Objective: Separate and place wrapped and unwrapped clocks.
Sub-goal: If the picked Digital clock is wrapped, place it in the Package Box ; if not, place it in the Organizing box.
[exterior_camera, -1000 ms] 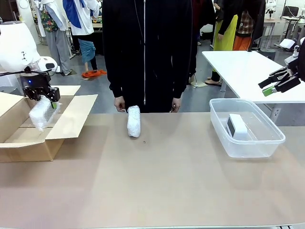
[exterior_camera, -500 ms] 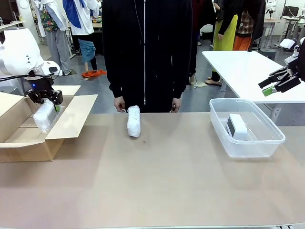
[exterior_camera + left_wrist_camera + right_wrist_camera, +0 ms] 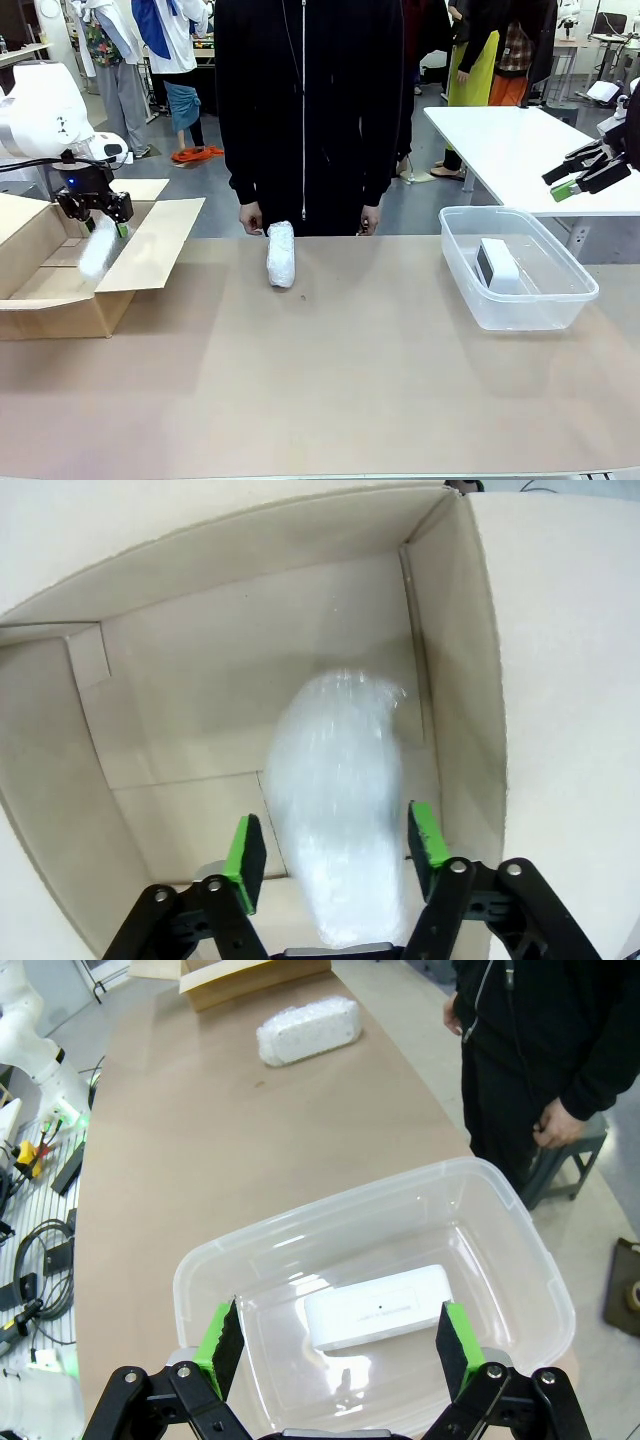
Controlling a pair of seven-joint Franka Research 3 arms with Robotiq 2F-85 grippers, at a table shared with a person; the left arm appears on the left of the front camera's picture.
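L fingers (image 3: pixel 246 848) spread; wrapped clock (image 3: pixel 340 800) between pads, no contact, blurred, over box (image 3: pixel 200 680) at table's left edge. R fingers (image 3: pixel 227 1345) open above bare clock (image 3: pixel 380 1308) in bin (image 3: pixel 520 1260).

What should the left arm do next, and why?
Probably raise the left gripper away from the box: its jaws stand open, clear of the bundle inside, and a second bundle waits on the table.
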